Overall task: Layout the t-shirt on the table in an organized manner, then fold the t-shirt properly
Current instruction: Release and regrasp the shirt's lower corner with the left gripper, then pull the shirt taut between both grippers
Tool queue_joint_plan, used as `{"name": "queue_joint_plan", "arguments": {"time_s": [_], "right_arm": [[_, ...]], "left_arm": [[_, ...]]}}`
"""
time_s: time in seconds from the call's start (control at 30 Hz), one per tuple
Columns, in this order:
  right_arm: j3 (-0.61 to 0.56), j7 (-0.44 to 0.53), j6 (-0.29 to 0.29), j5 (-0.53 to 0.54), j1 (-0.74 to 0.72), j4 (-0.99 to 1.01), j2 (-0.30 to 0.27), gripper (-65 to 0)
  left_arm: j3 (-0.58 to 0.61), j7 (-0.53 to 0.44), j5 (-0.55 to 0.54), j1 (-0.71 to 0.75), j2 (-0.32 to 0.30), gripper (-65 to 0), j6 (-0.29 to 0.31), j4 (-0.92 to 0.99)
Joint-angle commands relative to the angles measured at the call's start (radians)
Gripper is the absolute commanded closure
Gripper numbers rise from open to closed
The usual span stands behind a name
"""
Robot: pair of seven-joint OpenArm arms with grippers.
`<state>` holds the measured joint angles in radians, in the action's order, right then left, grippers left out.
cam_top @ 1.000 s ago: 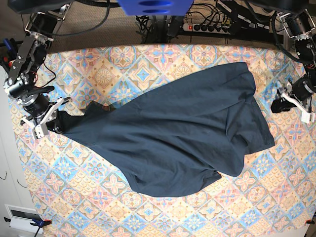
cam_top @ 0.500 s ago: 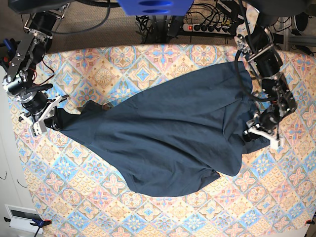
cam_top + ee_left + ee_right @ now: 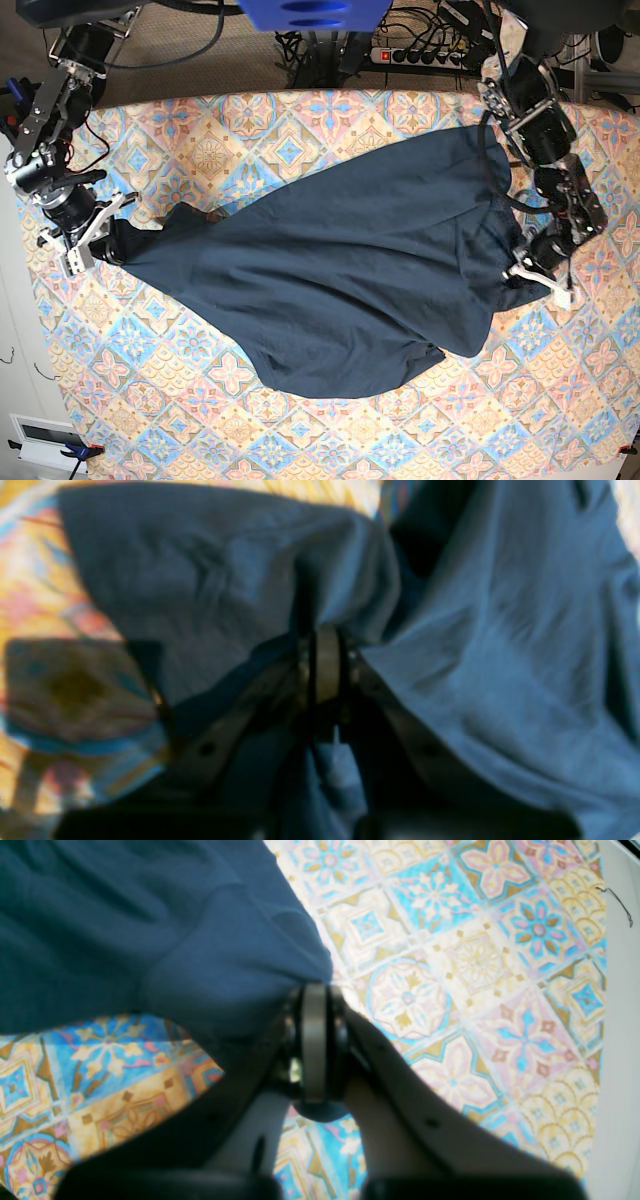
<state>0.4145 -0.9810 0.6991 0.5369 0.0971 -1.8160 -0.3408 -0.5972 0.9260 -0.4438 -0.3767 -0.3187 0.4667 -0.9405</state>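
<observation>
The left pincer (image 3: 532,271) is clamped on a bunched fold of the t-shirt (image 3: 340,270), close to one side edge of the tabletop (image 3: 250,120); its wrist view shows navy cloth gathered between the closed jaws. The right pincer (image 3: 95,248) is likewise clamped on the garment's opposite end, near the other side edge, with a pinch of cloth (image 3: 240,975) drawn to a point at its tips. Between them the t-shirt lies across the middle of the tabletop, stretched slantwise, creased and uneven, one lobe sagging toward the near edge. By my judgement the laying-out is only partly done: the cloth must be pulled flat and squared, and no fold has been made.
</observation>
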Motion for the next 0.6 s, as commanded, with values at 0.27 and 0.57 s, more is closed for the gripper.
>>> {"name": "queue_joint_plan", "arguments": {"time_s": [0.27, 0.57], "right_arm": [[0.002, 0.023, -0.001, 0.018, -0.013, -0.015, -0.019, -0.4], [0.002, 0.023, -0.001, 0.018, -0.007, -0.018, -0.019, -0.4]], "left_arm": [[0.006, -0.071, -0.112, -0.21, -0.11, 0.0, -0.023, -0.027], [0.007, -0.201, 0.017, -0.308, -0.089, -2.4, -0.188, 0.039]]}}
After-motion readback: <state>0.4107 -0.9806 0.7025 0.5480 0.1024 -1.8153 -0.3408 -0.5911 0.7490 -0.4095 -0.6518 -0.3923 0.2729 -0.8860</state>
